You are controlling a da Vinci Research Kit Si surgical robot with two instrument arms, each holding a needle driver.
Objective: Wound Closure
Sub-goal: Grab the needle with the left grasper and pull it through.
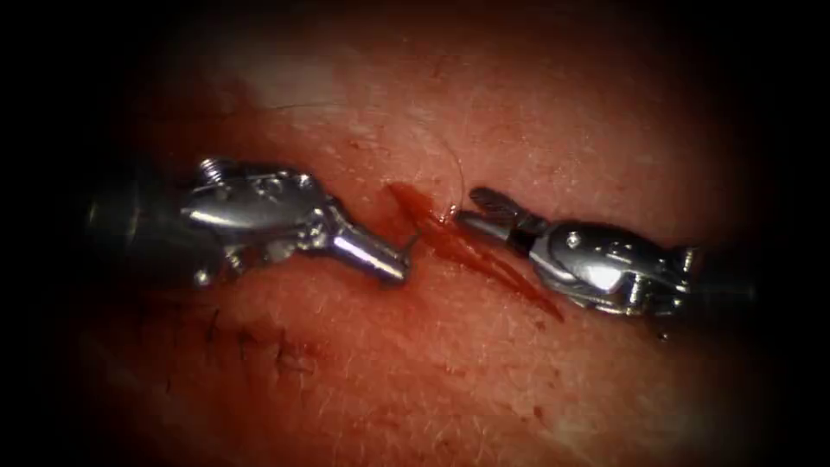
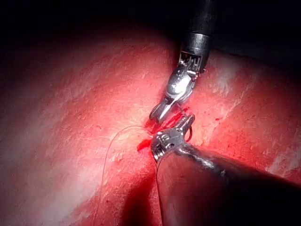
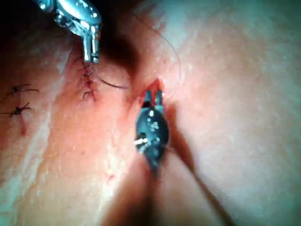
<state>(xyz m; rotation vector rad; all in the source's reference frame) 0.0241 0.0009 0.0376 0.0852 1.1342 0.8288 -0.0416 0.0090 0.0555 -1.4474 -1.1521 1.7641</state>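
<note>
L end effector [image 1: 402, 259] clamped on needle [image 1: 412, 246] at cut [image 1: 493, 264]; R end effector [image 1: 467, 205] apart, empty; tissue [image 1: 432, 372] red-wet.

Endoscope looks down on the tissue [image 1: 484, 380] from above and in front, close in, with the cut [image 1: 471, 251] running slantwise mid-frame; left tool [image 1: 402, 259] enters from picture left, right tool [image 1: 471, 212] from picture right, tips facing across the cut. Left wrist view rides behind its own shaft, looks along it at the left tool [image 2: 162, 141] very near, and faces the right tool [image 2: 157, 113] coming toward it past the cut [image 2: 143, 143]. Right wrist view looks along its shaft at the right tool [image 3: 153, 96] close up, left tool [image 3: 91, 56] further off. All three views share the cut [image 3: 153, 87], both tool tips, and the thread [image 1: 450, 160] by them.
</note>
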